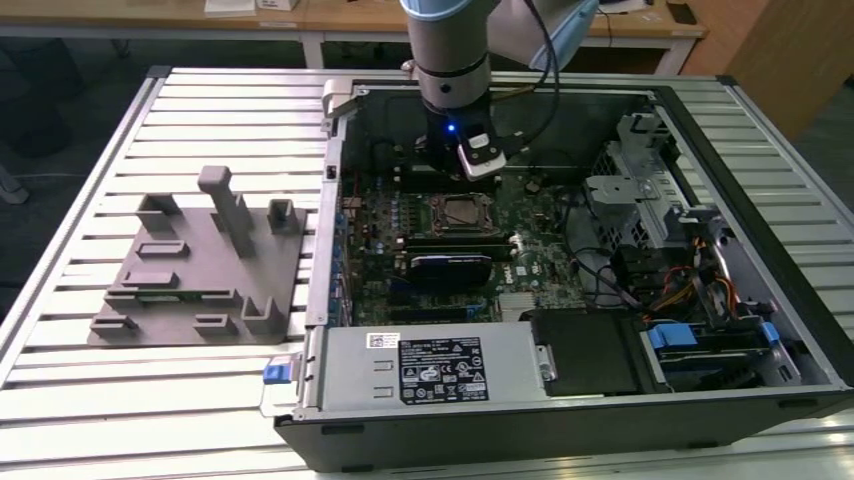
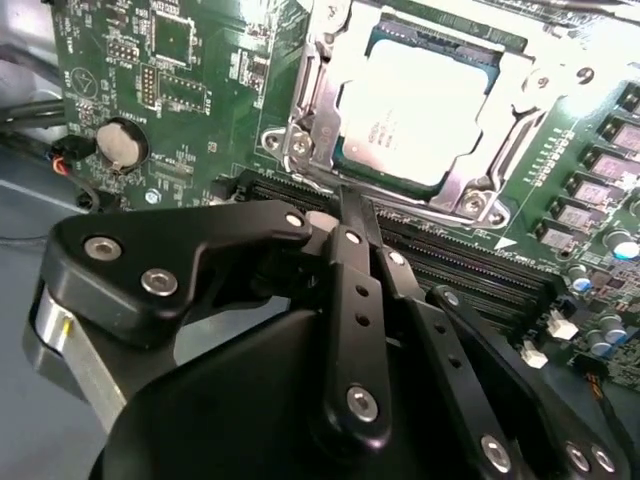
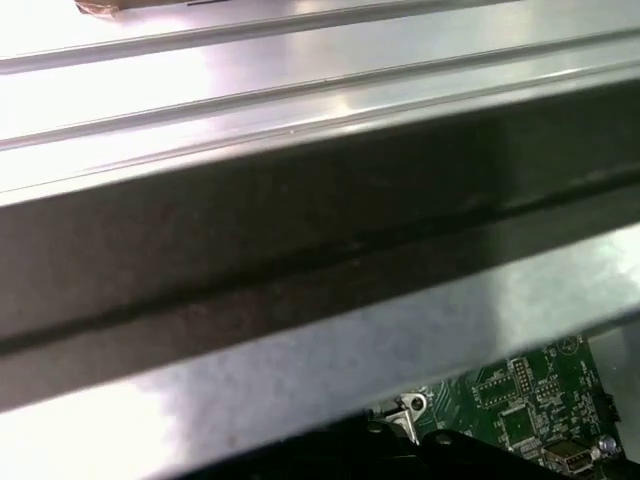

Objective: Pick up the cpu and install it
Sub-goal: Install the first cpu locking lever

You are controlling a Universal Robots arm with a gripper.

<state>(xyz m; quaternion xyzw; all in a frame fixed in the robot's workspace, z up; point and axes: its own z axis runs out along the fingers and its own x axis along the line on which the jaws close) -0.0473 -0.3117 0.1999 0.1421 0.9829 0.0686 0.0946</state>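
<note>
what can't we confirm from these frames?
- Claw state: in the second wrist view its own black linkage covers the tips.
- Cpu seating: the socket frame overlaps its edges.
- First wrist view: the case wall blocks most of the motherboard.

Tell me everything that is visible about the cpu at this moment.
The cpu is a thin flat square chip with a silvery-white metal top. It lies flat in the metal-framed socket on the green motherboard, and the frame's edges overlap its rim. The gripper is beside it, not touching it.
</note>
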